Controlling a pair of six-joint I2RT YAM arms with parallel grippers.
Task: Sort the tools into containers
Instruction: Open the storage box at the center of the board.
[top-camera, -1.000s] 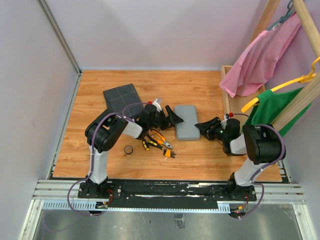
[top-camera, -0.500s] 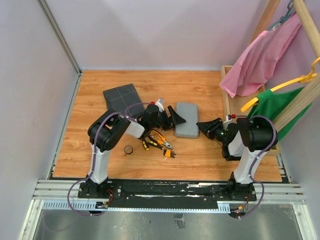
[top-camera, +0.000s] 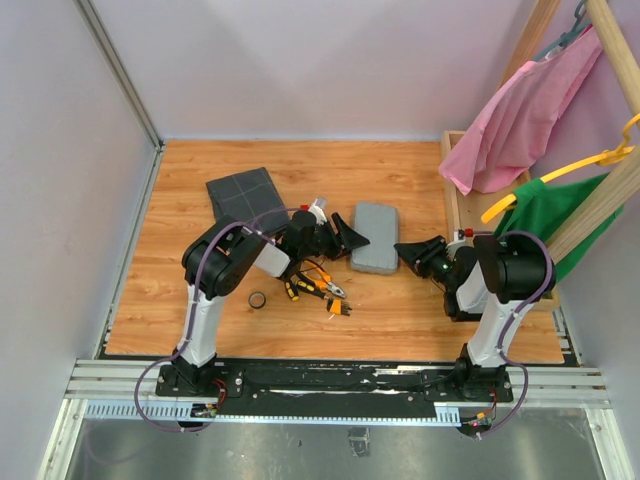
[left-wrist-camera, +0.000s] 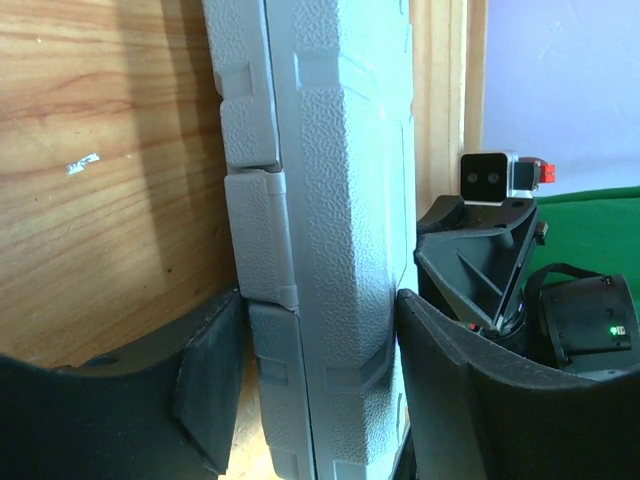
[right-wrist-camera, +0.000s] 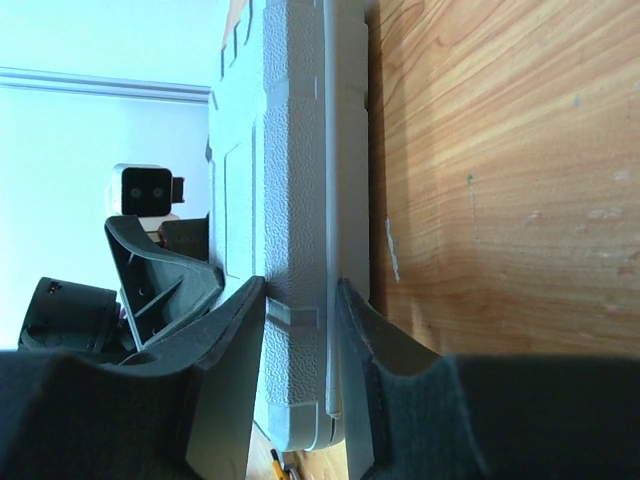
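Observation:
The light-grey hard case (top-camera: 376, 240) lies closed on the wooden table between my two grippers. My left gripper (top-camera: 352, 233) grips its left end; in the left wrist view (left-wrist-camera: 320, 300) both pads press the case (left-wrist-camera: 340, 150). My right gripper (top-camera: 404, 251) only touches its right end; in the right wrist view (right-wrist-camera: 300, 288) the fingertips rest against the case's side. The dark grid pouch (top-camera: 243, 195) lies at the back left. Orange-and-black pliers (top-camera: 320, 281), a black-and-yellow screwdriver (top-camera: 292, 288), a small orange bit holder (top-camera: 338, 308) and a black tape ring (top-camera: 257, 299) lie in front of the left gripper.
A wooden rack (top-camera: 462, 190) with a pink garment (top-camera: 520, 120) and a green garment (top-camera: 555, 215) on hangers stands at the right. Grey walls close the left and back sides. The arm bases sit on a rail (top-camera: 330, 380) along the near edge.
The case has shifted towards the back of the table and turned slightly. Both grippers have moved with it.

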